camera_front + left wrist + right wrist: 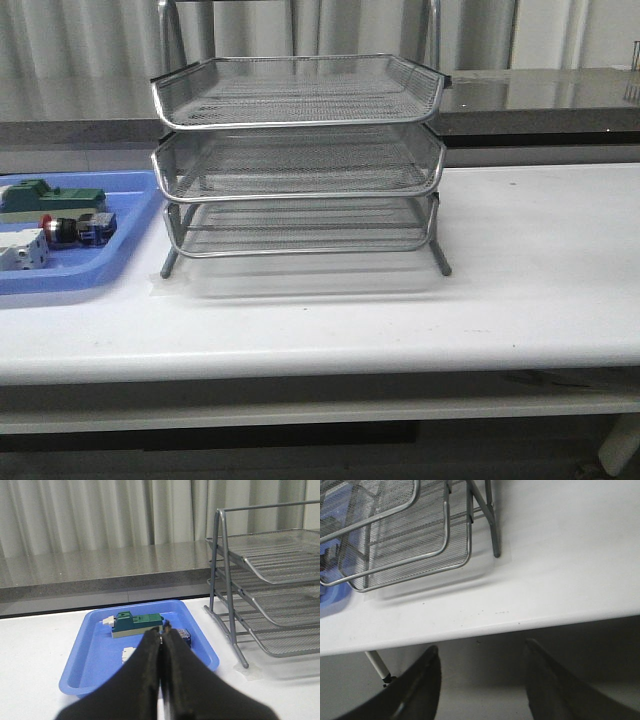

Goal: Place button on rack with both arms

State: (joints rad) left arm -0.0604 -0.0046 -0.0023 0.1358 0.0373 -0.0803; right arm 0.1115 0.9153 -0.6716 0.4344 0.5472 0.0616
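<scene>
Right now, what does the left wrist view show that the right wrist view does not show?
Only the left wrist view shows the green-and-grey block lying in the blue tray, the grey counter behind, and the left gripper with its fingers pressed together. Only the right wrist view shows the table's front edge and the right gripper with its fingers wide apart below that edge. Both show the rack standing on the white table.

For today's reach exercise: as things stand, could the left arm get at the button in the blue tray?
Probably yes. The button lies uncovered in the blue tray, beside the rack rather than under it. The left end effector is shut and points toward the tray, so it would need to open first.
</scene>
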